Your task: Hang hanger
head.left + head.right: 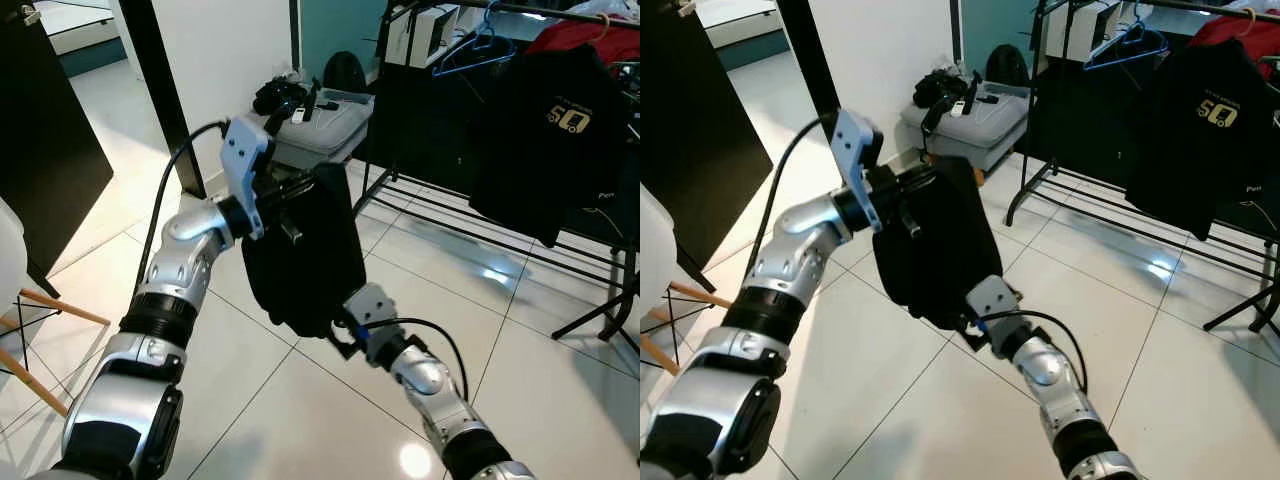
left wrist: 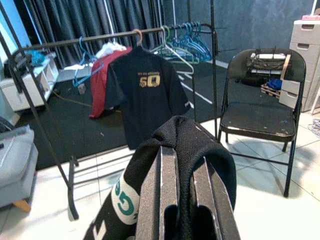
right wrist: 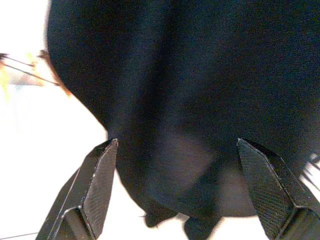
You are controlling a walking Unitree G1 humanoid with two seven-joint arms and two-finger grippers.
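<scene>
Not hung yet — left gripper (image 1: 300, 190) clamped on the black garment (image 1: 305, 255) held mid-air, well short of the clothes rack (image 1: 560, 12); right gripper (image 3: 180, 185) spread wide beneath its hem, holding nothing.

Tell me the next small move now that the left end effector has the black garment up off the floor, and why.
Probably bring the right end effector onto the garment's lower edge and grip it. The left end effector is shut on the black garment, which hangs bunched, well short of the rail. The right end effector is open just under its lower edge, so it could steady the cloth.
</scene>
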